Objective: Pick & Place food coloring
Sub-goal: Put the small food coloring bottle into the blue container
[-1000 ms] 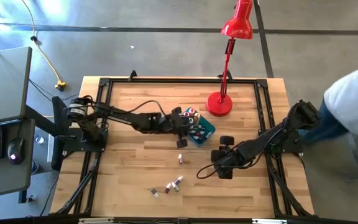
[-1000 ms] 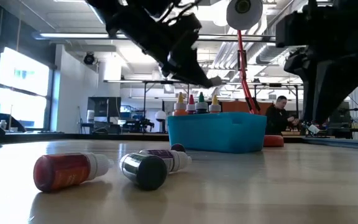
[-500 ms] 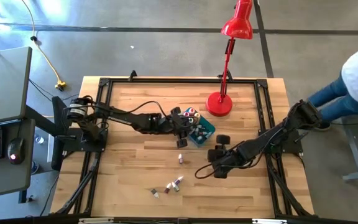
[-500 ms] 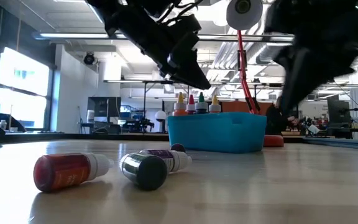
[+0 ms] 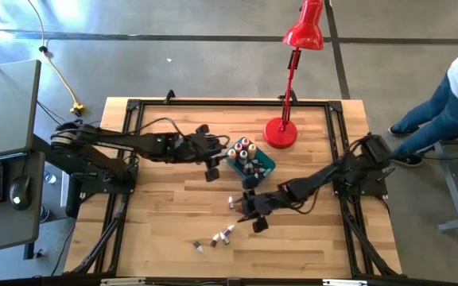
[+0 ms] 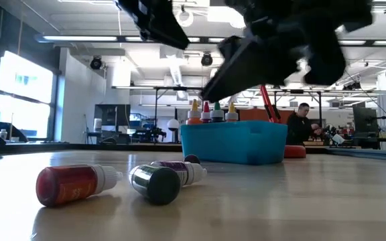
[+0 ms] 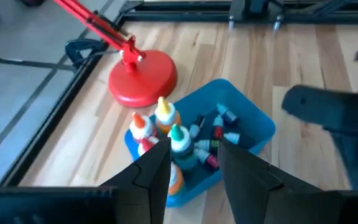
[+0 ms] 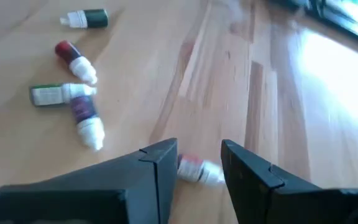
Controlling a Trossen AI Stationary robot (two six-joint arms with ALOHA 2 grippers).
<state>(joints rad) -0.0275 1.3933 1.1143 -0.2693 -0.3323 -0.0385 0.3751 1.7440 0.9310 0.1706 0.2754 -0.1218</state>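
The right gripper (image 5: 247, 208), half-open and empty, is being swung to seven o'clock of the teal tub (image 5: 264, 168), over a light, slippery bottle (image 8: 197, 168), best pinched mid-body; the left gripper (image 5: 211, 167) is being held part-open, empty.

1. Several food coloring bottles (image 7: 178, 144) stand upright, packed together in the blue tub, pointed caps up.
2. One small bottle (image 5: 232, 203) lies alone on the wood, near the tub.
3. A cluster of bottles (image 5: 217, 238) lies on its sides toward the table's front edge: red (image 6: 72, 184), dark green (image 6: 155, 183), purple-labelled (image 6: 179, 169).

Teal tub (image 5: 264, 165), red lamp (image 5: 291, 71), red (image 6: 72, 185) and dark green (image 6: 155, 183) bottles.
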